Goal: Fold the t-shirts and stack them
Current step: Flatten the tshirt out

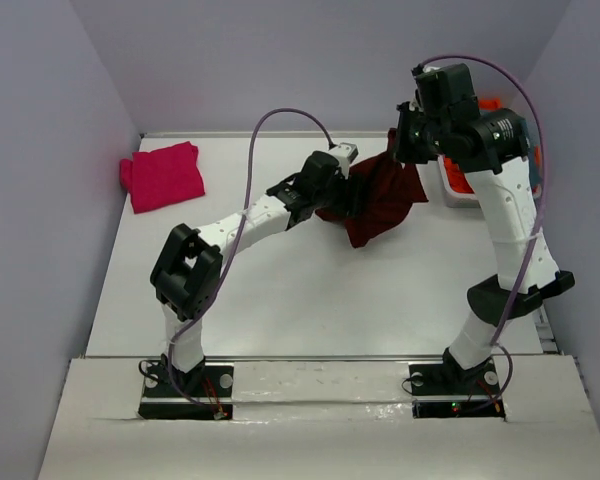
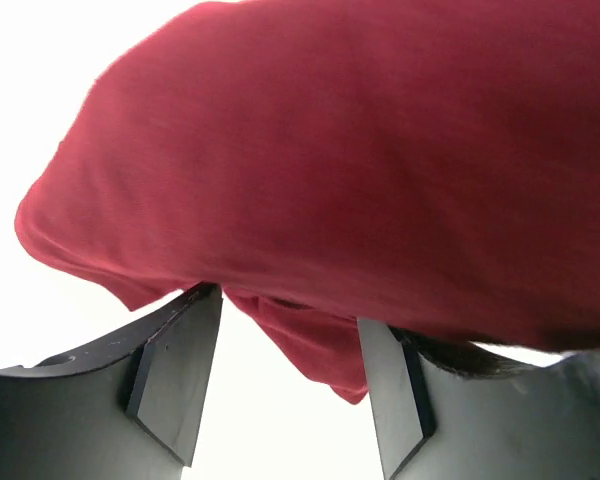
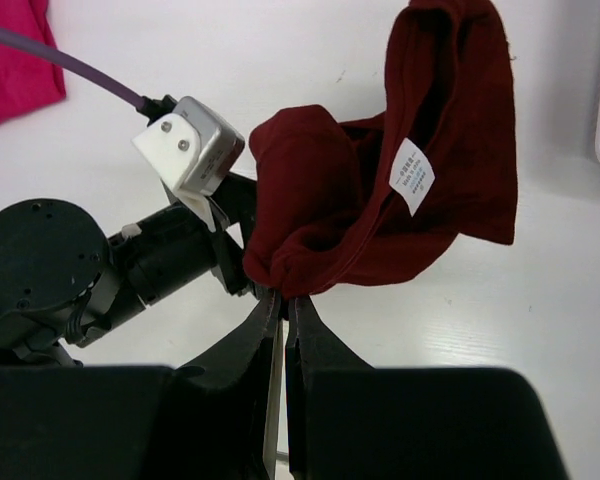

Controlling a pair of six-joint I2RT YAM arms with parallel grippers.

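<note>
A white tabletop point(image 1: 310, 300) filled the view, closed in by plain pale grey walls point(image 1: 40, 150) along its left, far and right edges. A white bin point(image 1: 458, 198) stood at the right edge near the far corner, only partly visible.

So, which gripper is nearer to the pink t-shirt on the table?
Left. The left gripper is to the right of the pink t-shirt, apart from it, jaws open at the maroon t-shirt. The right gripper, shut on that shirt, is farther right.
</note>
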